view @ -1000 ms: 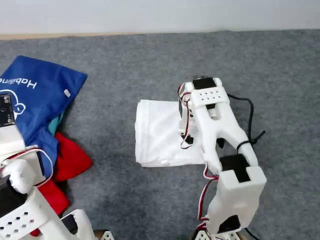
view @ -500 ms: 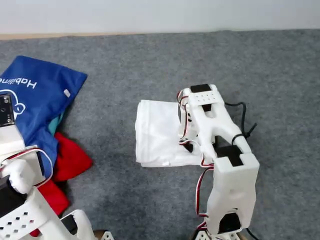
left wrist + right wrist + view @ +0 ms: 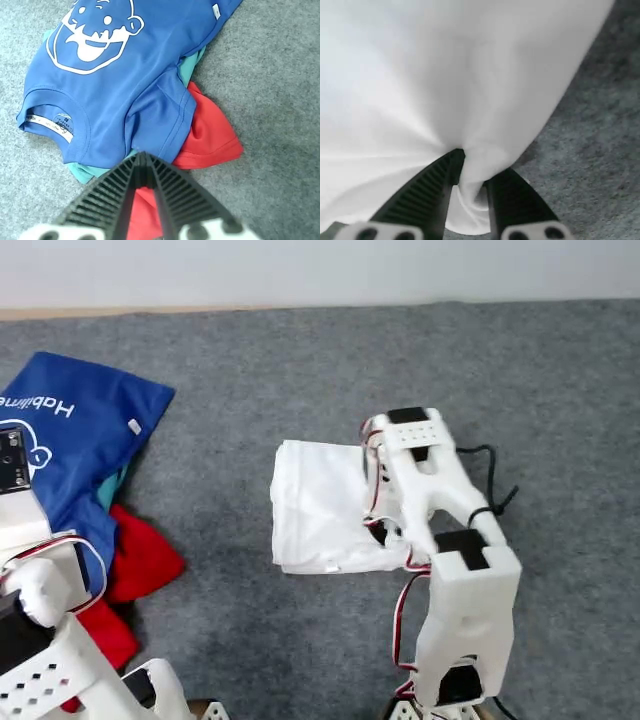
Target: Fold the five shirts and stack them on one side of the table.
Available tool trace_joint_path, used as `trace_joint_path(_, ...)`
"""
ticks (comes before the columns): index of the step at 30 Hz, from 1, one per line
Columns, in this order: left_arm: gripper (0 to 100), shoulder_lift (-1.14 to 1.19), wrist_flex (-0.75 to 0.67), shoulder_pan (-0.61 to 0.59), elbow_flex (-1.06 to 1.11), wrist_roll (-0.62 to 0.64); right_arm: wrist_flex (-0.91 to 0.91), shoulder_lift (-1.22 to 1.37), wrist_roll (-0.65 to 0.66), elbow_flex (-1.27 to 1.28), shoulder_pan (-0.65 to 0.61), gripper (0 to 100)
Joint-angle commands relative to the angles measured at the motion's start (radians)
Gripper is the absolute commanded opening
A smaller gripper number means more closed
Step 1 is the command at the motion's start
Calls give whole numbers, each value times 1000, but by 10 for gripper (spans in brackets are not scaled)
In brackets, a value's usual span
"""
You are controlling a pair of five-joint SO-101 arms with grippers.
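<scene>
Right arm [image 3: 440, 510] is over the near-right edge of the white shirt [image 3: 315, 515], which lies mid-surface, already folded into a rough rectangle. Compared with a second ago the wrist has come back toward the base a little. The elbow swung left, then back right, all small moves. The shirt outline barely changes; only the near-right corner looks a bit tugged.

In the wrist view the right gripper [image 3: 472, 167] is clamped on a bunched ridge of white cloth, with fabric pulled taut away from the jaws. So I read this as a grasp just secured and a drag or final fold starting, not a release. The shirt has not travelled yet.

Left gripper [image 3: 145, 157] has its jaws pressed together with nothing between them. It hangs above the pile at the left side of the grey surface [image 3: 300, 360], and the left arm [image 3: 40, 640] shows no shift across the frames. The pile is unchanged: blue shirt [image 3: 80, 430] on top and spread open, teal shirt [image 3: 192, 62] peeking out under it, red shirt [image 3: 140, 560] at the bottom edge. I can't tell if the red is one garment or two.

Task status, my call: white is the only one folded, no stack started, and the pile is still unfolded. Early stage.
</scene>
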Motion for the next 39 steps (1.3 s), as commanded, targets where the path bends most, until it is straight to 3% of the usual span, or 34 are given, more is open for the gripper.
trace_joint_path(1, 3, -6, 23, 0, -27, -5, 24, -30, 83, 2, 114, 9)
trace_joint_path(12, 3, -8, 23, 0, -27, -3, 2, -271, 559, -18, 378, 9)
trace_joint_path(17, 3, -8, 23, 0, -27, -3, -1, -200, 694, -147, 467, 9)
trace_joint_path(24, 3, -8, 25, -2, -27, -2, 2, 5, 852, -539, 585, 9)
trace_joint_path(33, 3, -6, 25, -2, -27, -5, 88, 234, 884, -855, 595, 23)
trace_joint_path(39, 3, -8, 25, -2, -8, -6, 236, 234, 806, -1016, 585, 225)
